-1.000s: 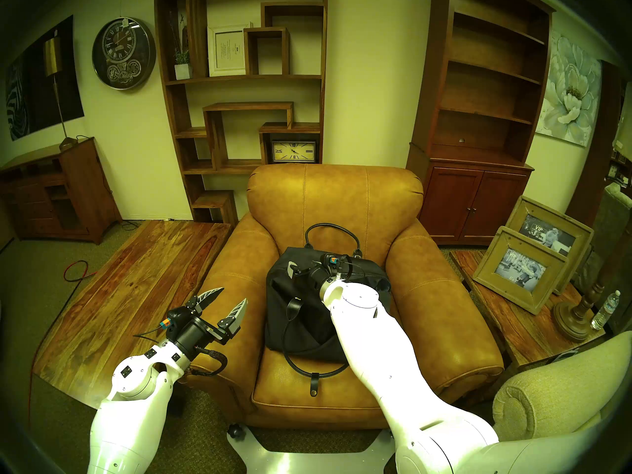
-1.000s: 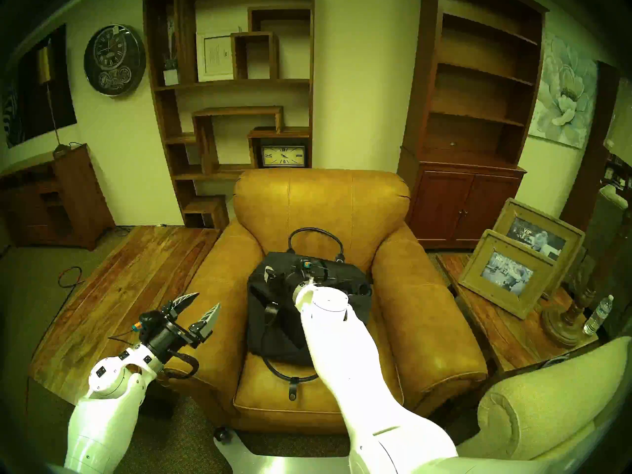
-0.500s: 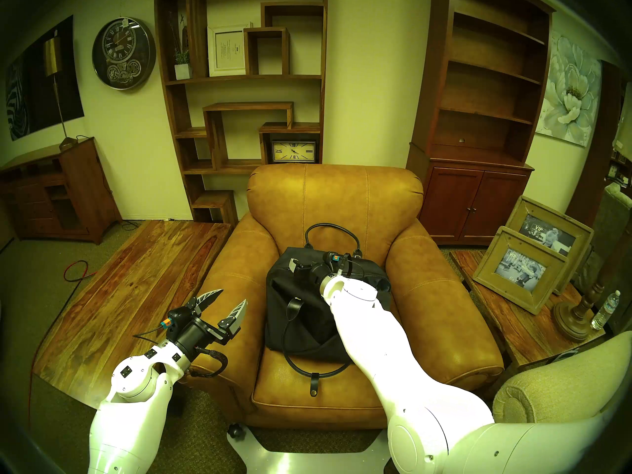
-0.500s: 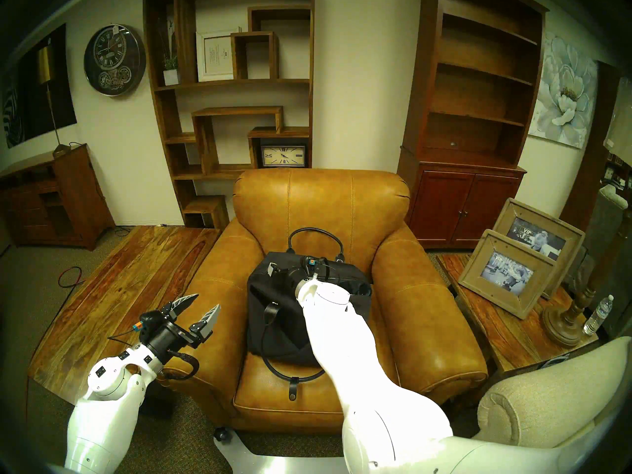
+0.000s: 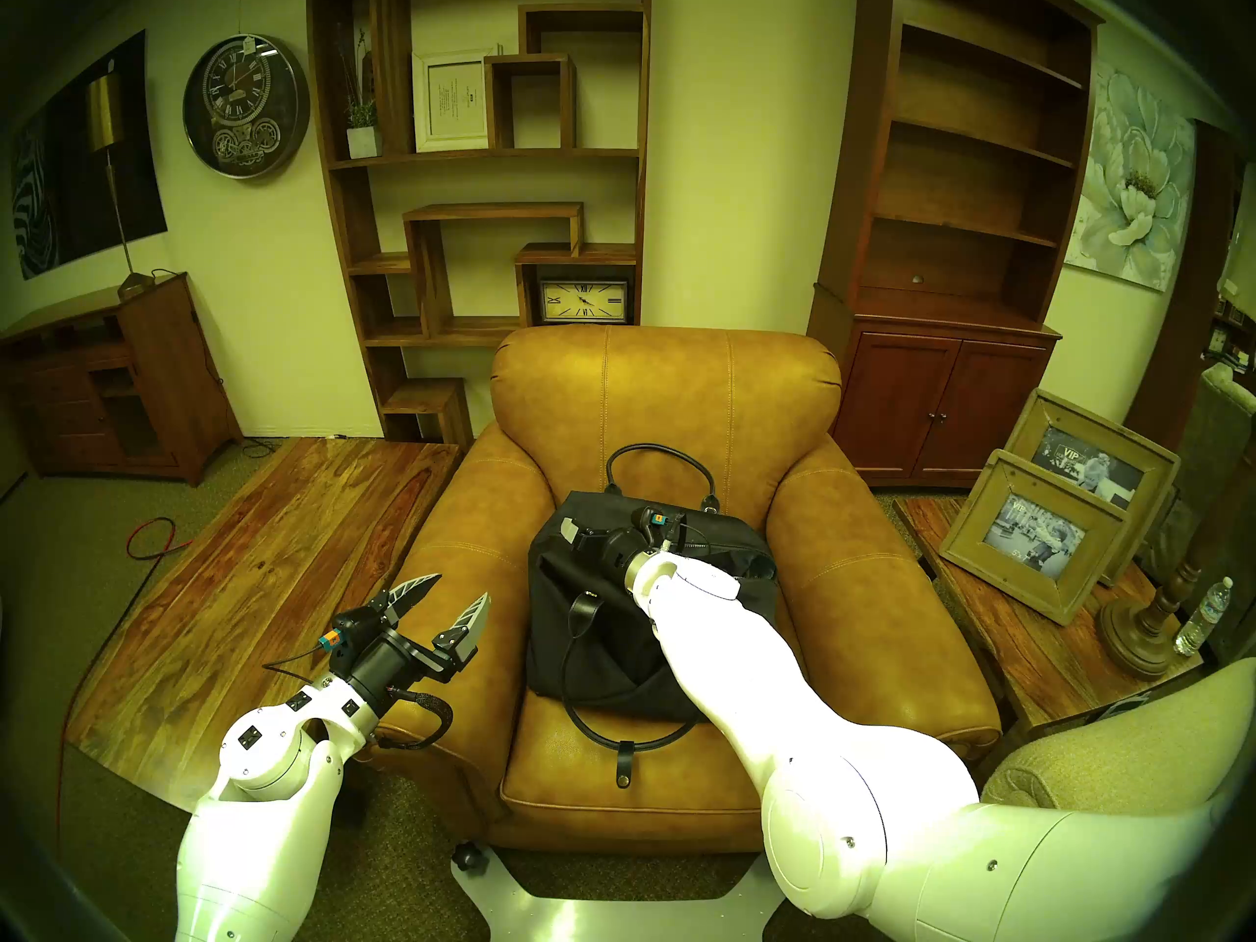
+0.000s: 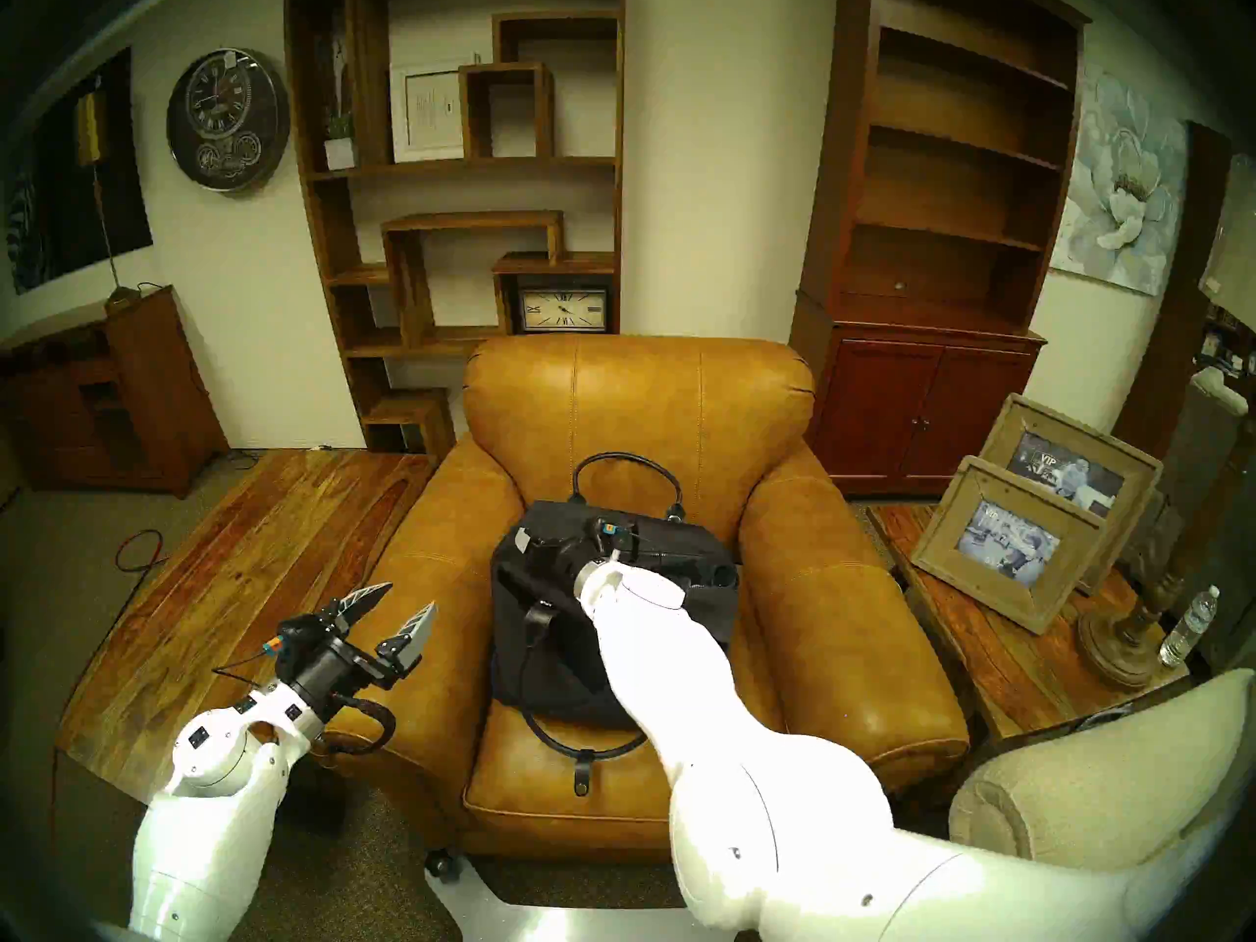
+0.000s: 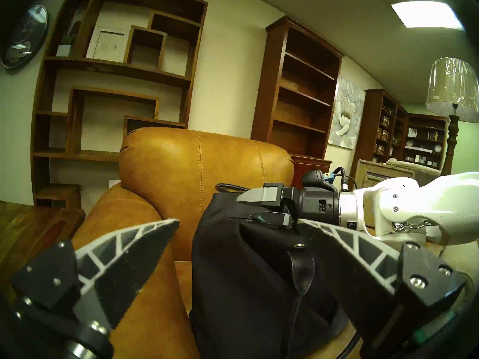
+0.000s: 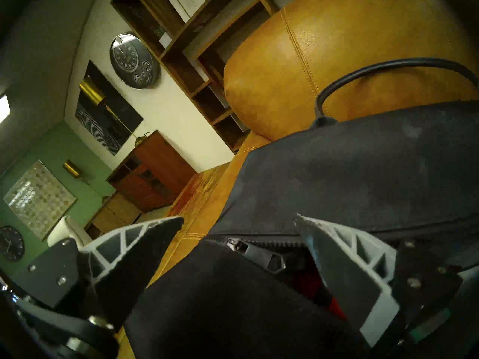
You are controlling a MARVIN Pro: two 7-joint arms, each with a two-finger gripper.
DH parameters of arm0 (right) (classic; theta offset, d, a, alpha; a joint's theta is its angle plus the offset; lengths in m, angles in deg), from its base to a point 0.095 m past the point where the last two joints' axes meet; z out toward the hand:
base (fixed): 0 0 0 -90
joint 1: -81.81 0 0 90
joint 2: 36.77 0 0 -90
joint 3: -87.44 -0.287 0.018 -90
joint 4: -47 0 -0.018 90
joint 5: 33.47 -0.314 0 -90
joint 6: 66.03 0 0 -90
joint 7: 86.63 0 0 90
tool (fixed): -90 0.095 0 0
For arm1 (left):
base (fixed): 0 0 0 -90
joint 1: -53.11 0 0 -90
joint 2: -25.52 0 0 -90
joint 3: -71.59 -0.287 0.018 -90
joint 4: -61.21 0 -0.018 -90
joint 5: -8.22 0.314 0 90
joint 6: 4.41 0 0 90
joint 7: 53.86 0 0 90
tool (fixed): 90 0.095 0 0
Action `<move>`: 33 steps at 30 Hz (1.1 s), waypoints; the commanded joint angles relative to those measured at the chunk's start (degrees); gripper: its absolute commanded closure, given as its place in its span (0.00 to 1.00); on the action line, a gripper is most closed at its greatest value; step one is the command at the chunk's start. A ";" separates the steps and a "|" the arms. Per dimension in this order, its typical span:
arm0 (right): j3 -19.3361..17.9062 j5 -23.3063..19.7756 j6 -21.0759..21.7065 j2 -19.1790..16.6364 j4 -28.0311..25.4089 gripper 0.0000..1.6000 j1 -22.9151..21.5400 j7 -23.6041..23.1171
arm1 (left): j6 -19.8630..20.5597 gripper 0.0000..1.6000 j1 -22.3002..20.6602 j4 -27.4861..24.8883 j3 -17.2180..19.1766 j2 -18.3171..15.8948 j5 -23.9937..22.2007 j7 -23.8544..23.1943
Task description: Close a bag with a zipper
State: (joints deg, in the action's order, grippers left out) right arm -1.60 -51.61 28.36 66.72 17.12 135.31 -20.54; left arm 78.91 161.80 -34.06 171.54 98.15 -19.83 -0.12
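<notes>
A black fabric bag (image 5: 598, 648) stands on the seat of a tan leather armchair (image 5: 666, 390), one handle up at the back and one hanging down the front. My right gripper (image 5: 574, 533) is open over the left end of the bag's top. In the right wrist view the right gripper (image 8: 238, 218) has the zipper (image 8: 274, 243) and its small pull (image 8: 259, 256) lying between its fingers, untouched, with the teeth parted behind the pull. My left gripper (image 5: 465, 586) is open and empty above the chair's left armrest, left of the bag (image 7: 246, 286).
The chair's armrests (image 5: 877, 580) flank the bag closely. A low wooden table (image 5: 272, 567) stands at the left. A side table at the right holds picture frames (image 5: 1033, 539), a lamp base (image 5: 1142, 628) and a water bottle (image 5: 1203, 614). A beige sofa arm (image 5: 1101, 771) is at the lower right.
My right gripper has shifted a little to the left along the bag's top, and the right elbow has swung up. The left arm has not moved.
</notes>
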 commanded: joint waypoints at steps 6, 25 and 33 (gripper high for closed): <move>0.59 0.12 -0.48 -0.43 4.96 0.00 -5.71 -4.30 | -0.16 0.00 -0.04 -1.95 0.20 -0.20 -0.13 -0.28; 3.40 2.56 9.06 -3.19 -5.13 0.00 -0.79 -7.58 | -0.04 0.00 -0.04 -2.01 0.38 -0.03 -0.01 -0.50; 2.95 3.31 14.10 -4.44 -11.59 0.00 2.92 -6.62 | -0.01 0.00 -0.04 -2.02 0.42 0.02 0.03 -0.54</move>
State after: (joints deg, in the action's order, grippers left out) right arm 1.53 -48.06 39.49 62.70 11.57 136.03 -27.35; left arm 78.90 161.91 -34.57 171.80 98.17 -19.71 -0.75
